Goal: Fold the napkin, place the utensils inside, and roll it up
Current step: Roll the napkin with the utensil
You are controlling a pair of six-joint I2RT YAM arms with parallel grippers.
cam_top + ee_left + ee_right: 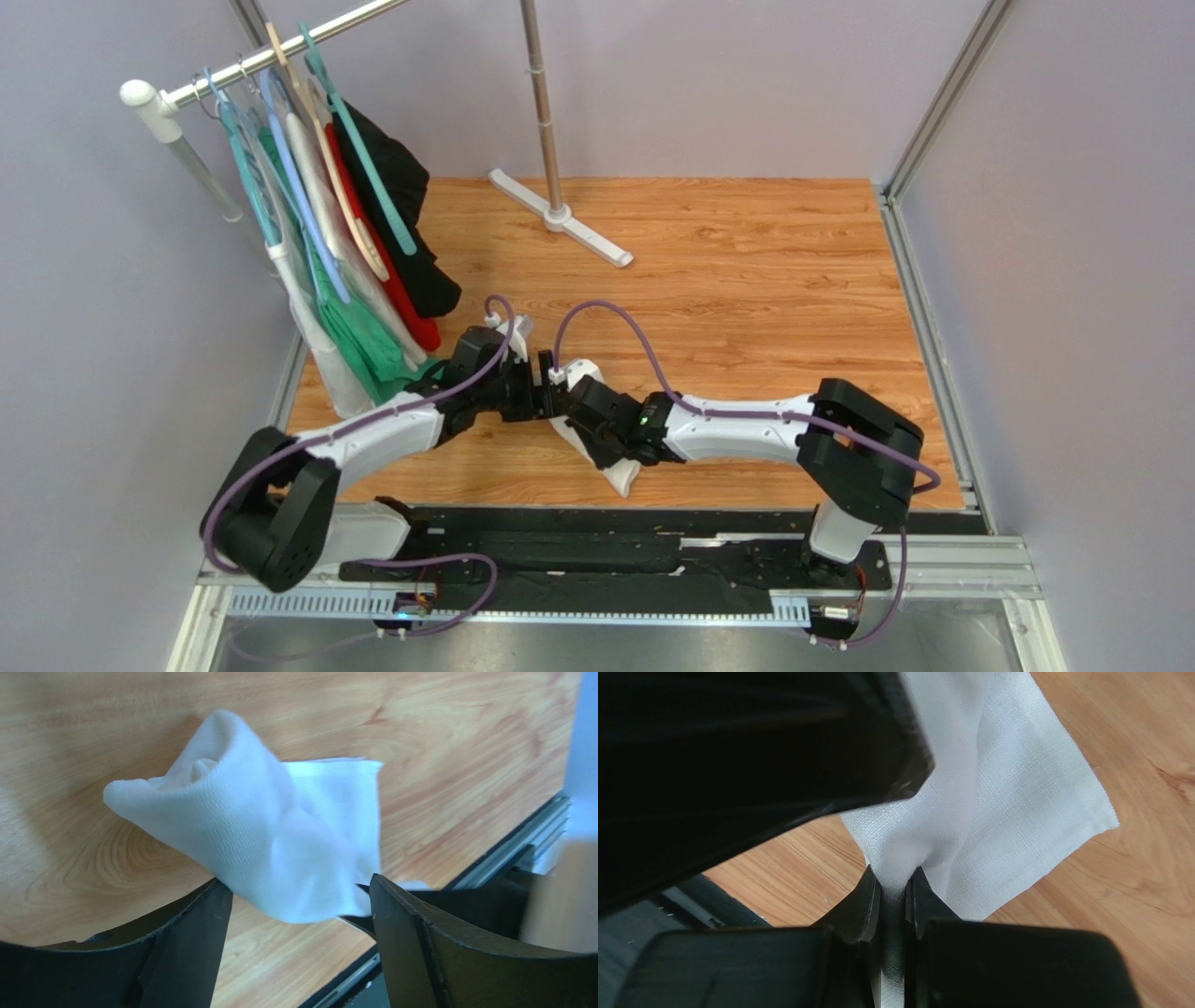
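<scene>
The napkin, a white woven cloth, is bunched on the wooden table. My right gripper is shut on a pinched fold of it, and one corner sticks out to the right. In the left wrist view the napkin lies in a crumpled cone just past my left gripper, whose dark fingers stand wide apart and open. From above, both grippers meet at mid-table, left and right, with the napkin trailing below them. The utensils are out of view.
A clothes rack with several hangers and garments stands at the back left, a green cloth at its foot. A pole's white base rests at the table's back. A black rail runs along the near edge.
</scene>
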